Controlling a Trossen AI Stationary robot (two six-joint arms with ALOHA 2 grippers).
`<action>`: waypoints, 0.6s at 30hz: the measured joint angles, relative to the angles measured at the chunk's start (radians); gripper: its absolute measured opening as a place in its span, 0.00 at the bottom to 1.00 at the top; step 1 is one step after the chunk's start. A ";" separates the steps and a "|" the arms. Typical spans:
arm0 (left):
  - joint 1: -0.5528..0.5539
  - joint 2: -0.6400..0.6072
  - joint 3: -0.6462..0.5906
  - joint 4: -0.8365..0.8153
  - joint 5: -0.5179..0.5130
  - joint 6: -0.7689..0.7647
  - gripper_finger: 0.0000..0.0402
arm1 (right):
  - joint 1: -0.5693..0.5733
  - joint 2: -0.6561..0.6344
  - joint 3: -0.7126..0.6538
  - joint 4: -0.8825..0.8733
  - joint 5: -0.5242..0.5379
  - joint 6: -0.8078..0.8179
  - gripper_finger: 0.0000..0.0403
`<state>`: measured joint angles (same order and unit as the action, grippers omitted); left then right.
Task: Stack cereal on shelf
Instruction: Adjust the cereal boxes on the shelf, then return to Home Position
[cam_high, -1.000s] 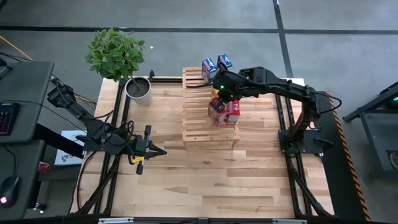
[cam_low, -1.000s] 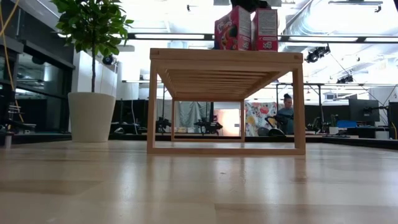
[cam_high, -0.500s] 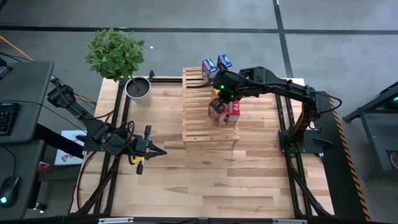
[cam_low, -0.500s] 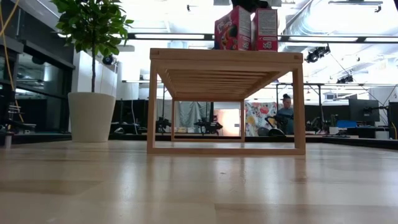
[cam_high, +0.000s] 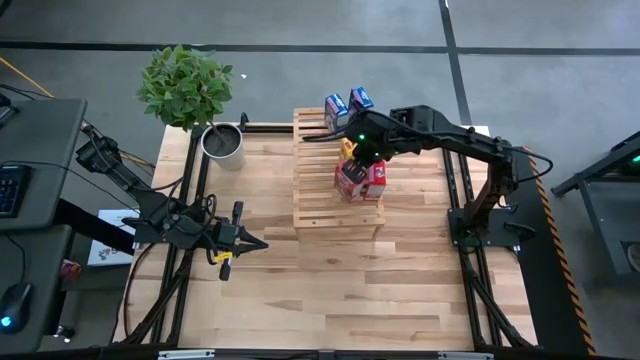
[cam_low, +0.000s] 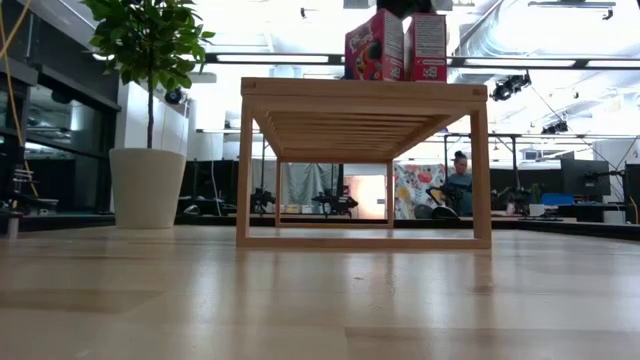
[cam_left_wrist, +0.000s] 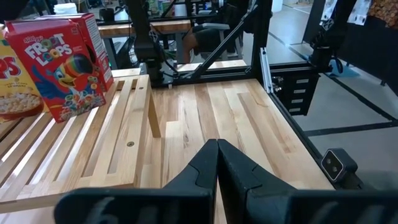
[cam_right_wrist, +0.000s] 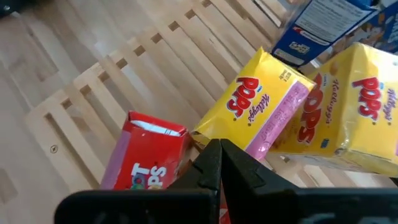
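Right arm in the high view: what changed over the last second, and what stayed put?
The right arm drew back slightly toward its base, uncovering more of a yellow box on the shelf. The right gripper has its fingers shut on nothing. The red boxes, the blue boxes and the left gripper, high over the table, stayed as they were.

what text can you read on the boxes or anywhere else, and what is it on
"FROOT LOOPS" on the red cereal box standing on the shelf.
"POPS" on the yellow cereal box that leans tilted.
"POPS" on the second yellow cereal box beside it.
Small brand script above "POPS": too blurred to be sure.
Print on the blue cereal box: too small to read.
High and low views: nothing legible.
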<state>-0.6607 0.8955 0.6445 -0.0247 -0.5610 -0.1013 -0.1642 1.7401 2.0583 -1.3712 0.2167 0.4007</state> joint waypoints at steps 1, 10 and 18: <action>0.000 0.000 0.000 0.000 0.000 0.000 0.00 | 0.000 0.000 0.000 0.002 0.000 -0.010 0.00; 0.000 0.000 0.000 0.000 -0.002 0.009 0.00 | 0.001 -0.062 0.000 0.027 0.021 -0.071 0.00; 0.054 -0.001 0.000 0.038 -0.086 0.161 0.00 | 0.013 -0.145 0.000 -0.023 0.083 -0.089 0.00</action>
<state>-0.6068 0.8946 0.6445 0.0134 -0.6467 0.0599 -0.1513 1.5953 2.0586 -1.3938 0.3000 0.3121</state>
